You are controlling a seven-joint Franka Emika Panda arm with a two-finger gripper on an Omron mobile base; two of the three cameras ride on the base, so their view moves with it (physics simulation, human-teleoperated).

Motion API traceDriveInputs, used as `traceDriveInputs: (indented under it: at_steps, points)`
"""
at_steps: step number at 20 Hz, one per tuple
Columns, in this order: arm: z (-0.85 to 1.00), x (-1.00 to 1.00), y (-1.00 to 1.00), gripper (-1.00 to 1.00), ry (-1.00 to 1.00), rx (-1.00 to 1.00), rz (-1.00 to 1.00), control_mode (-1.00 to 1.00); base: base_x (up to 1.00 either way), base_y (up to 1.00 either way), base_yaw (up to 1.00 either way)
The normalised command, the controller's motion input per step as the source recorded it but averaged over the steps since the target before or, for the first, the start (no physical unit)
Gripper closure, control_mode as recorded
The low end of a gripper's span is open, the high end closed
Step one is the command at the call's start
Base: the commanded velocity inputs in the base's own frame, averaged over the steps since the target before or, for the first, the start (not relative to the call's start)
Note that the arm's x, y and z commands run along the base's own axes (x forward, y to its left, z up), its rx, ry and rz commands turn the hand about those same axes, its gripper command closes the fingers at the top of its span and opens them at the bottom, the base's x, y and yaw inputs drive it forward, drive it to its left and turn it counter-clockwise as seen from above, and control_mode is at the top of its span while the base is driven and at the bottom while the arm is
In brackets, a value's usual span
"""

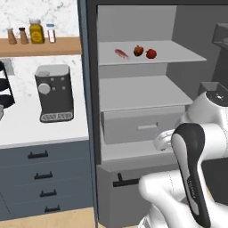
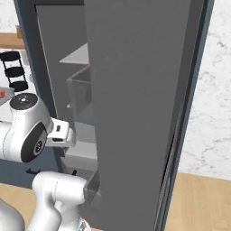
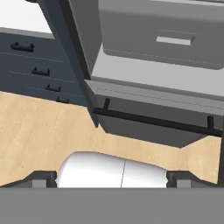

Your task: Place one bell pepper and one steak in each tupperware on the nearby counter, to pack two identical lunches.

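The gripper (image 3: 111, 177) hangs with its jaws spread wide and nothing between them, aimed at the fridge's bottom drawer (image 3: 153, 124). On the fridge's top shelf (image 1: 178, 55) sit 2 bell peppers (image 1: 138, 50) side by side, with 1 steak (image 1: 121, 54) just left of them.

Glossy white rounded arm (image 1: 196, 147), black oval joint panel with faint lettering, dark round joint cap, small dark fingertips (image 3: 43, 178)

No readable text, labels or numbers anywhere.
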Motion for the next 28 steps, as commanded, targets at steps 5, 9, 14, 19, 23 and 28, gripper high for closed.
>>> traceDriveInputs:
  at_steps: [5,9,14,19,23,28]
  points:
    - [0.00,0.00,0.00,-1.00,0.00,0.00,0.00,1.00,0.59,0.00,-0.05]
    - [0.00,0.00,0.00,-1.00,0.00,0.00,0.00,1.00,0.28,0.00,-0.07]
    - [0.00,0.00,0.00,-1.00,0.00,0.00,0.00,1.00,-0.10,0.00,-0.08]
    - [0.00,0.00,0.00,-1.00,0.00,0.00,0.00,1.00,-0.06,0.16,-0.17]
    - [0.00,0.00,0.00,-1.00,0.00,0.00,0.00,1.00,-0.03,0.26,-0.19]
    - [0.00,0.00,0.00,-1.00,0.00,0.00,0.00,1.00,0.00,0.31,-0.14]
